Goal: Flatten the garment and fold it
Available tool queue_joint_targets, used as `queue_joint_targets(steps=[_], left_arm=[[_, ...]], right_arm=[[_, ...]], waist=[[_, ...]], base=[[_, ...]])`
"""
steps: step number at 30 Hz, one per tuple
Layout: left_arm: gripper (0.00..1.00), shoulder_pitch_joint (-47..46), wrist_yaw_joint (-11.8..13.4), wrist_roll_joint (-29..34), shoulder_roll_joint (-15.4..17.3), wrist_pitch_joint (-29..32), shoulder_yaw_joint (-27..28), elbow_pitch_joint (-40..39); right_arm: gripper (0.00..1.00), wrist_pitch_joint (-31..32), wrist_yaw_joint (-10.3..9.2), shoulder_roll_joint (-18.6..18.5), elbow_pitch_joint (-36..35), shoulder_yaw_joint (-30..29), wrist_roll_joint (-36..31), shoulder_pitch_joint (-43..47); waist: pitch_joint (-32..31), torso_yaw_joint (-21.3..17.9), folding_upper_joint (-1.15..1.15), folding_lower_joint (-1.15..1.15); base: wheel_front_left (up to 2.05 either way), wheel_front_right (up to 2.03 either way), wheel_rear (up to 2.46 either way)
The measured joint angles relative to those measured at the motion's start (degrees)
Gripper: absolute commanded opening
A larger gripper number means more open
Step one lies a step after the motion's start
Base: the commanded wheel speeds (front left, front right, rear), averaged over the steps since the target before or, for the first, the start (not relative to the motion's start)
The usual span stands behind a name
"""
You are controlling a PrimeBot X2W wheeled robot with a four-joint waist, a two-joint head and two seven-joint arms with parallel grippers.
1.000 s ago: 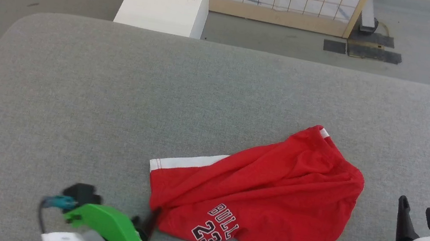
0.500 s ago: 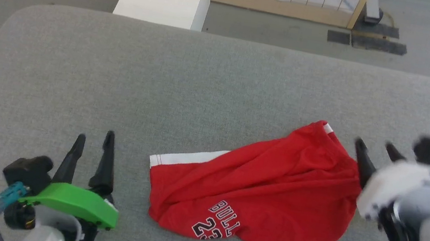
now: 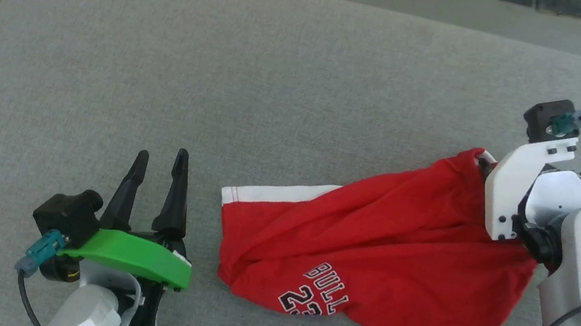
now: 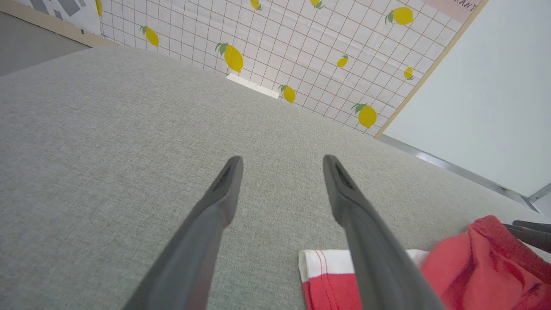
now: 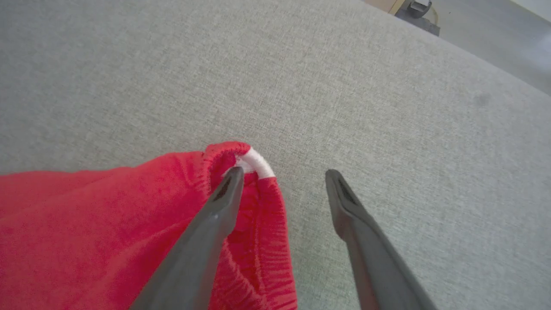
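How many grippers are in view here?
2. The left gripper hovers open beside the white hem of the red shorts; the right gripper is open at their waistband corner.

Red shorts (image 3: 382,247), white trim, dark lettering, crumpled, lying seemingly unfolded on grey padded table (image 3: 223,71)

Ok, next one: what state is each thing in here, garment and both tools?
Bright red soft fabric shorts with white trim: crumpled, unfolded, lying on the grey fabric-covered table.
Left tool: open, empty, beside the shorts' white hem.
Right tool: open, over the waistband corner, nothing gripped.
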Motion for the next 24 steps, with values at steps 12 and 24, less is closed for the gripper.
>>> queue_joint_targets(steps=[12,24], left_arm=[[1.00,-0.3,-3.8,2.9,-2.6,0.0,1.5,3.2],[1.00,-7.9,1.5,0.7,-1.7,27.6,-4.7,6.1]], right_arm=[[0.00,-5.5,0.00,-1.1,4.0,4.5,2.9,-1.7],[0.00,-8.5,0.00,-1.5,0.3,6.3,7.4,0.5]], waist=[[3.2,1.6,0.00,0.00],[0.7,-1.5,0.00,0.00]], base=[[0.00,0.00,0.00],[0.00,0.00,0.00]])
